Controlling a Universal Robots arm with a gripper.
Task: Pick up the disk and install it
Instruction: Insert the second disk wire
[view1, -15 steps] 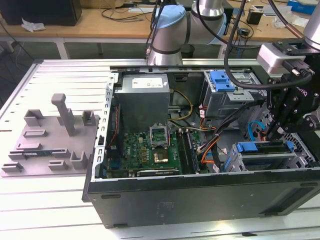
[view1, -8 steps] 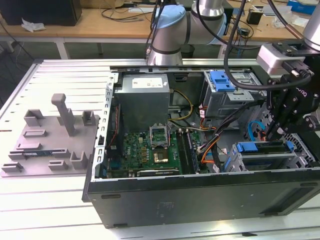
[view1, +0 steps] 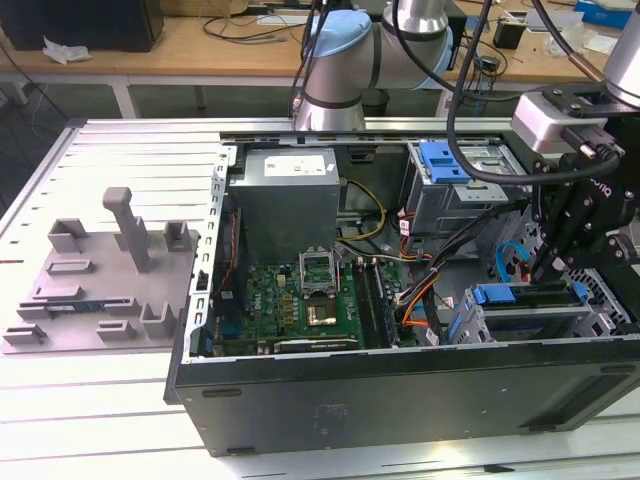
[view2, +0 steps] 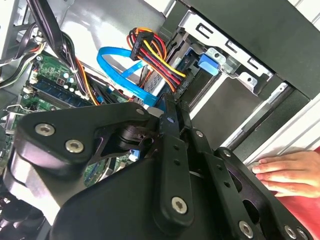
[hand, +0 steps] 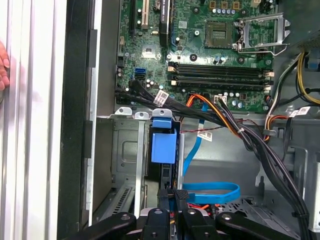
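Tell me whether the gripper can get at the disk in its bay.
Probably yes: the gripper is right at the edge of the disk, with nothing between them, and the blue cable lies off to the side.

Slatted table (view1: 120, 160), computer case (view1: 400, 390), seemingly jig (view1: 100, 280).

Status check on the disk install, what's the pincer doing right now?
Pincer low over the drive bay. Disk with blue carrier upright in the bay. Blue cable and wire bundle close beside. A hand rests on the slatted table.
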